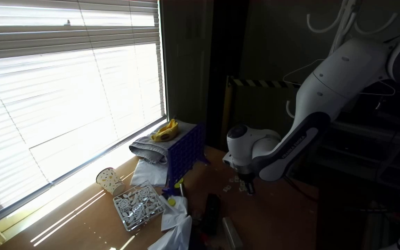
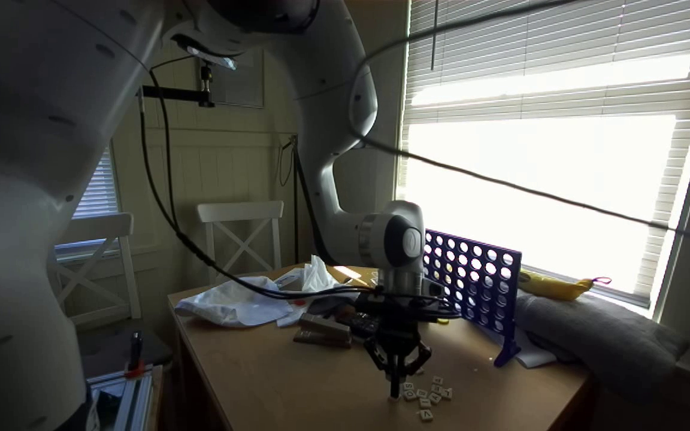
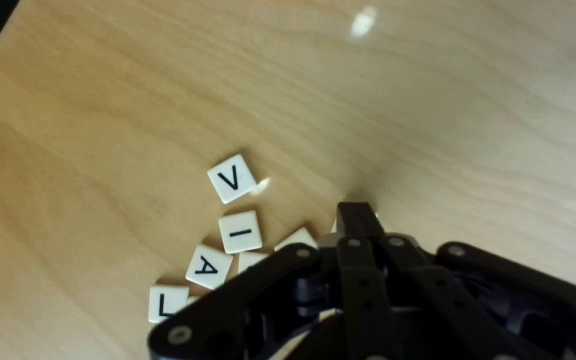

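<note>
My gripper [image 3: 360,215] points down with its two black fingers pressed together and nothing visible between them. It also shows in both exterior views [image 1: 251,189] [image 2: 395,392], low over the table. White letter tiles lie beside it. In the wrist view a V tile [image 3: 232,178], an I tile [image 3: 240,232], an A tile [image 3: 209,267] and an L tile [image 3: 167,304] lie left of the fingers. A white tile edge peeks out at the fingertips; most of it is hidden, and I cannot tell whether they touch. More tiles are partly covered by the gripper.
A blue upright game grid [image 2: 471,281] stands on the wooden table [image 2: 249,371]. A grey towel [image 2: 584,323] with a yellow banana-shaped pouch [image 1: 166,131] lies behind it. A metal rose-pattern rack [image 1: 139,205], a paper cup [image 1: 110,181], white cloth [image 2: 237,302] and boxes [image 2: 323,330] are also there.
</note>
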Tool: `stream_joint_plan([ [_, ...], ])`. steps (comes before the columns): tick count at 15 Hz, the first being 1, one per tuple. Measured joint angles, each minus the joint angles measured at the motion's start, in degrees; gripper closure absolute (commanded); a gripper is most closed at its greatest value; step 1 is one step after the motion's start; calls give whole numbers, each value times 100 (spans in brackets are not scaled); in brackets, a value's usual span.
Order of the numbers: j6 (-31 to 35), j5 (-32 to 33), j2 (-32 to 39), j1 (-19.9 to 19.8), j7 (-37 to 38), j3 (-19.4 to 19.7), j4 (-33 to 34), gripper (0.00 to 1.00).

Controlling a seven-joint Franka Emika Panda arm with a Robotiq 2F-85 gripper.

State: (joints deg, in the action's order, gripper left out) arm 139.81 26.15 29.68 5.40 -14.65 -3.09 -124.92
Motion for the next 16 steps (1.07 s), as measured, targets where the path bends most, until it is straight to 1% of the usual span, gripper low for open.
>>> stream_joint_plan([
  [4,-4,0,56,90,-12,-24,114,100],
  [11,-51,9,310,275,-84,-43,598,100],
  [16,-237,4,294,283,-93,-44,653,100],
])
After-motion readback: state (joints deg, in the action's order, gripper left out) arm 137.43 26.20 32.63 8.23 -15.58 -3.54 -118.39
